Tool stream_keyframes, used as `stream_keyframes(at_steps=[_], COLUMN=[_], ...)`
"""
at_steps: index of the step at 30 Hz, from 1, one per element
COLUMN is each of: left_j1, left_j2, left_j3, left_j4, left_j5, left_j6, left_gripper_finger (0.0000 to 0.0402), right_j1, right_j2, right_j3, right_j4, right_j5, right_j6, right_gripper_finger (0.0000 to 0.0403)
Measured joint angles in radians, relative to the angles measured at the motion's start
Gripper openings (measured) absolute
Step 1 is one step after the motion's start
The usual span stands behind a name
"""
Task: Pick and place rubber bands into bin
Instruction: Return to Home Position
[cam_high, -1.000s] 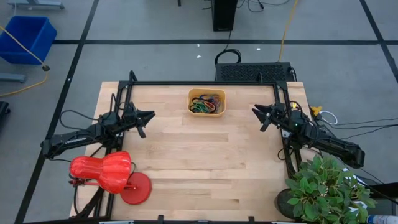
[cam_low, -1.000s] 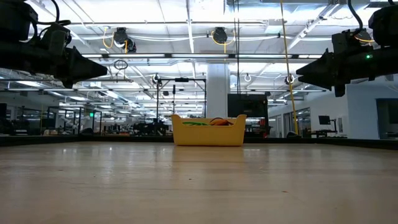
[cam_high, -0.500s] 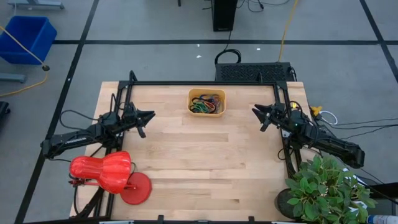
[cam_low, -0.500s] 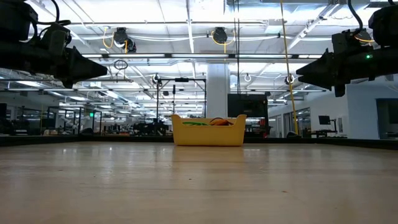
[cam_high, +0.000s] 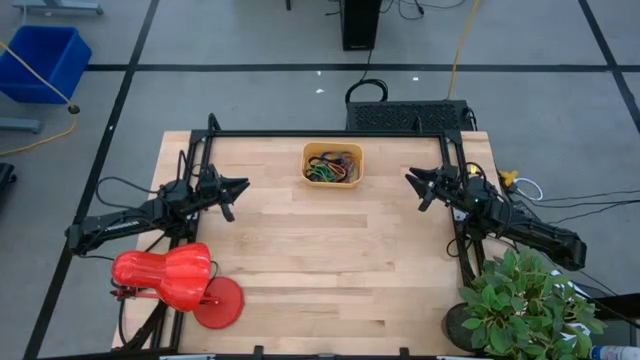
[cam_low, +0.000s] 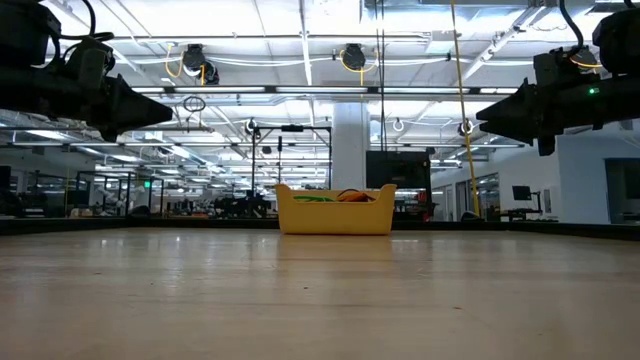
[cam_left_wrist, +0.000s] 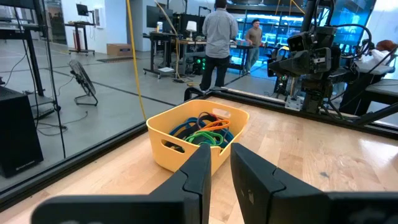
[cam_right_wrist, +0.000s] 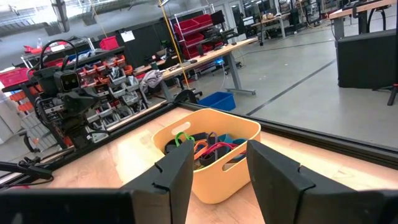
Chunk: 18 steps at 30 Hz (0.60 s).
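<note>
Likely the only risk is the rubber bands (cam_high: 333, 167), heaped in the bin (cam_high: 306, 165) ahead of the empty, parted left gripper (cam_high: 243, 186) and right gripper (cam_high: 410, 180), springing out.

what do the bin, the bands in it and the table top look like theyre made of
Bin: likely moulded plastic, smooth orange-yellow walls, rounded corners, cut-out handle. Rubber bands: thin limp coloured loops, tangled, probably elastic rubber. Table: light wood, plank seams and grain showing; finish unclear.
</note>
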Motion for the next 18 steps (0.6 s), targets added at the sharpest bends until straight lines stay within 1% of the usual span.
stream_keyframes(at_steps=[18], left_j1=[0.0], left_j2=[0.0], left_j3=[0.0], left_j4=[0.0], left_j5=[0.0], left_j6=[0.0], left_gripper_finger=[0.0067], right_j1=[0.0], right_j2=[0.0], right_j3=[0.0], right_j4=[0.0], right_j5=[0.0], right_j6=[0.0], right_gripper_finger=[0.0145])
